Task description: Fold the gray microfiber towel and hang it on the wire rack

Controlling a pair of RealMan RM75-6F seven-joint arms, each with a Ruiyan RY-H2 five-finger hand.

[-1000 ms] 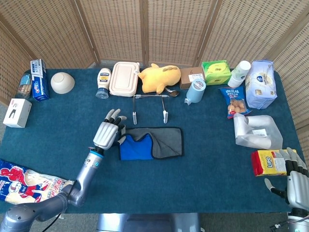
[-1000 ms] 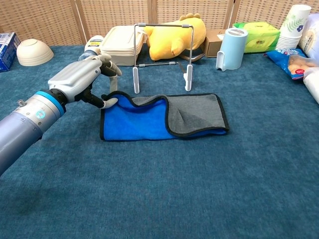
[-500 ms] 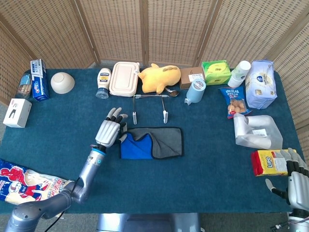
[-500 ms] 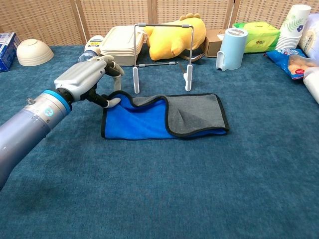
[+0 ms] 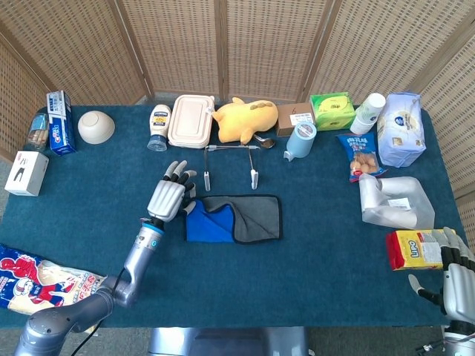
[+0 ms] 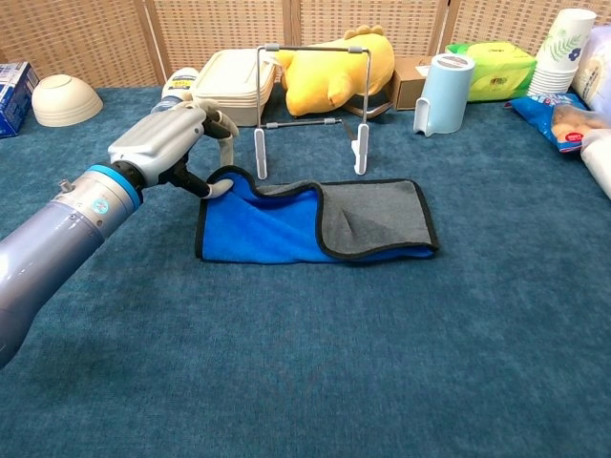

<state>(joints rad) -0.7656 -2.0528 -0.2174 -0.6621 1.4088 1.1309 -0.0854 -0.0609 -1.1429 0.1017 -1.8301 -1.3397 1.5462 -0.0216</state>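
Note:
The towel [image 5: 256,219] [image 6: 382,215] lies flat mid-table, gray on its right part with the blue underside [image 6: 258,229] turned up on the left. My left hand [image 5: 169,197] [image 6: 162,143] pinches the towel's far-left corner, which is raised a little off the cloth. The wire rack [image 5: 231,147] [image 6: 312,47] stands upright just behind the towel, bare. My right hand [image 5: 456,285] rests at the table's near-right corner, fingers apart and holding nothing; the chest view does not show it.
Behind the rack sit a yellow plush [image 5: 245,119], a beige lunch box [image 5: 190,120], a mayonnaise bottle [image 5: 159,126] and a blue cup [image 5: 300,139]. A yellow box [image 5: 412,248] and a white bag [image 5: 393,200] lie by my right hand. A snack bag [image 5: 41,285] lies near left.
My left hand has moved slightly away from me and kept its pinch on the towel's far-left corner. The right hand has stayed still.

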